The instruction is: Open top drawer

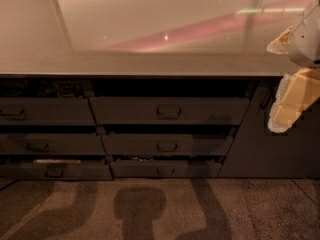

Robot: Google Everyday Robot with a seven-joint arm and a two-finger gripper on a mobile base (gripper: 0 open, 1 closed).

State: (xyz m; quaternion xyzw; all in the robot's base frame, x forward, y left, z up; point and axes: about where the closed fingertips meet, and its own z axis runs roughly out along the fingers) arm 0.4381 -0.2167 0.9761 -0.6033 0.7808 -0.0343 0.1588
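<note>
The top drawer [170, 111] is the widest dark grey front in the middle column, just under the countertop, with a small loop handle [169, 112] at its centre. A dark gap shows above its front edge, and its inside is hidden. My gripper [287, 106] hangs at the far right of the camera view, pale and yellowish, in front of the plain cabinet panel. It is well to the right of the handle and apart from the drawer.
Two narrower drawers [167, 145] sit below the top one, and three more [45, 111] stack at the left. A glossy countertop [150, 59] overhangs them all. A plain cabinet panel [260, 149] fills the right. The speckled floor [150, 209] carries arm shadows.
</note>
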